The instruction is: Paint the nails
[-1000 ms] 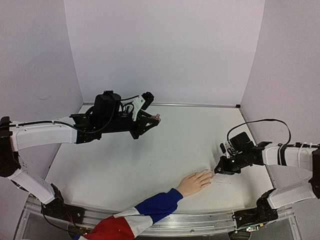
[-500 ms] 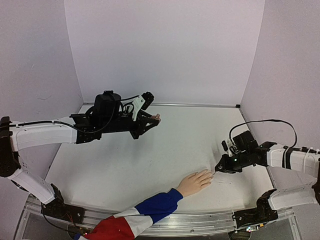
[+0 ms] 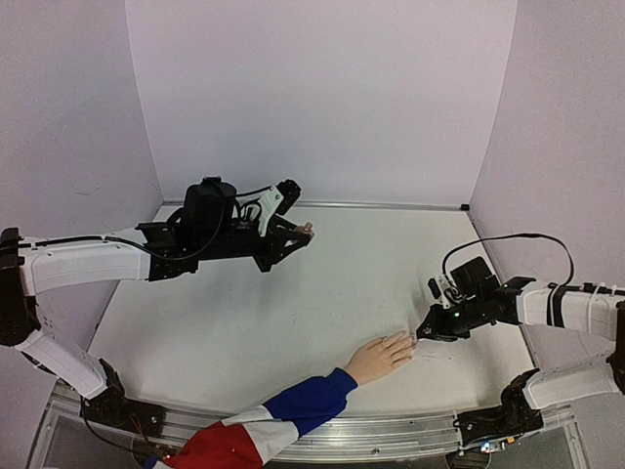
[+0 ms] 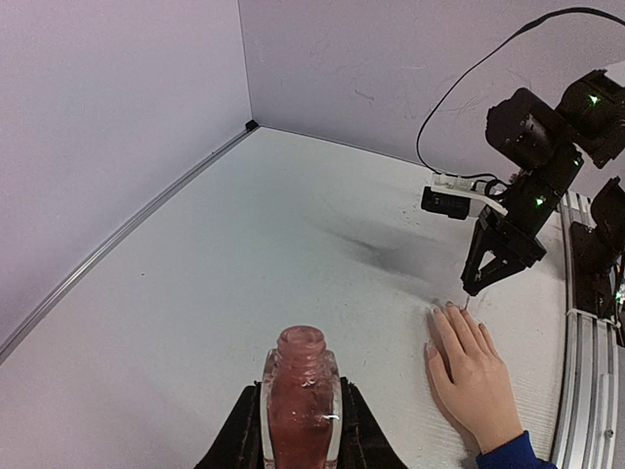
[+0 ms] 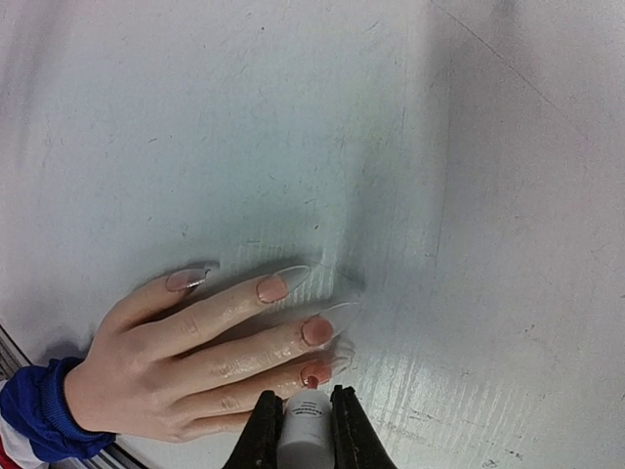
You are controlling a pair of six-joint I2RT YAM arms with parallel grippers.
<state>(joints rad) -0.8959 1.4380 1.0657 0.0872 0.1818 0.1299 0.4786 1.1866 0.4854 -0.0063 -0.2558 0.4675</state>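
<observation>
Closely, right gripper [image 3: 422, 335] crowds nails [image 5: 316, 330] near table [image 3: 293, 322] edge.

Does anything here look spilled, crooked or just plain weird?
No spill shows. The left gripper clamps the open bottle, and the right gripper holds a brush cap by the hand. One oddity: the nails carry pink only near their bases, and their long clear tips are bare, so the paint looks patchy.

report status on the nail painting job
Left end effector shut on open polish bottle, held aloft. Right end effector shut on brush cap, down at the hand. Nails show pink polish. Nothing in the way.
</observation>
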